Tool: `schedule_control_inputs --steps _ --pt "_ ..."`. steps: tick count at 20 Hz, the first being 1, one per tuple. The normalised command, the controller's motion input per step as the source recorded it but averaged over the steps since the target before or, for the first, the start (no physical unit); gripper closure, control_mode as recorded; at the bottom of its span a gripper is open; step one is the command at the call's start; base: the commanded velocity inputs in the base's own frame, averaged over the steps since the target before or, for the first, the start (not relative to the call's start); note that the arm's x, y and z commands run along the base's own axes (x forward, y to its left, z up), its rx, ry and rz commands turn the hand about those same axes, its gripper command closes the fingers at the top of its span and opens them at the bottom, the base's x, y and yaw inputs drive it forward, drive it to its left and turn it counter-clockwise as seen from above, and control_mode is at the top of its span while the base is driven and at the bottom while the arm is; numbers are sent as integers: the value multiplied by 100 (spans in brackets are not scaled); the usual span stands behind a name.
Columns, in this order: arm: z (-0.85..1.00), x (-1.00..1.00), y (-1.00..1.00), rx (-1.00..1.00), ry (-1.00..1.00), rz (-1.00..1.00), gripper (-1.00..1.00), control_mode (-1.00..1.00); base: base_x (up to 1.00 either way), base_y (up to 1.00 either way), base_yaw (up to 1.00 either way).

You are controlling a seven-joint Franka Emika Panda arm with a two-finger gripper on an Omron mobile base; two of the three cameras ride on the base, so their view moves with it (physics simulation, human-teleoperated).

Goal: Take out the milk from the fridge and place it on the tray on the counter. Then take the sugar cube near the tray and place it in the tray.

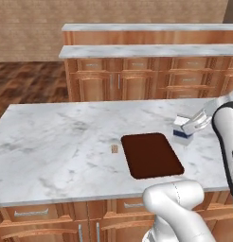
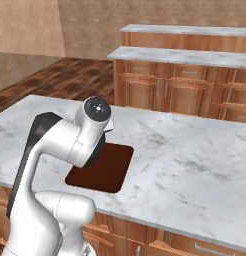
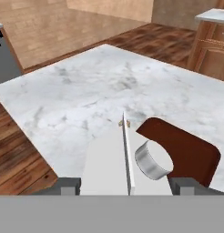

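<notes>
- Over the right-hand part of the desk (image 1: 66, 142), the gripper (image 1: 190, 126) is clamped on the milk (image 1: 182, 134), one finger on each side of the carton; the hand view looks straight down the white gable top, with a dark fingertip at each side of it.
- So the fridge part reads as done: the carton is out and over the marble top, carried just beside the right edge of the tray (image 1: 151, 155).
- From the left base view the milk appears a little above the surface and right of the tray, not yet over it; whether its base touches the marble I cannot tell.
- The tray lies bare, a dark brown rectangle near the front edge of the desk.
- The sugar cube (image 1: 114, 149) sits on the marble just left of the tray, apart from its rim and untouched. In the hand view it is a tiny tan speck beyond the carton's ridge.
- Left to do, as I judge it: bring the carton over the tray, set it down upright and let go, then cross the tray to the cube, pinch it and drop it in.
- Roughly half the work remains, and the finer half, since the cube is very small.
</notes>
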Motion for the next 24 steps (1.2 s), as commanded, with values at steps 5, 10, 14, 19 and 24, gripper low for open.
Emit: schedule_control_inputs --steps 5,10,14,19,24 --pt "-63 75 0 0 3 6 100 -100 0 0 0" --pt "-45 49 -4 0 6 4 100 -100 0 0 0" --pt "-36 30 -1 0 3 4 100 -100 0 0 0" --pt "-15 7 -1 0 2 5 100 -100 0 0 0" --pt "-26 9 0 0 0 5 100 -100 0 0 0"
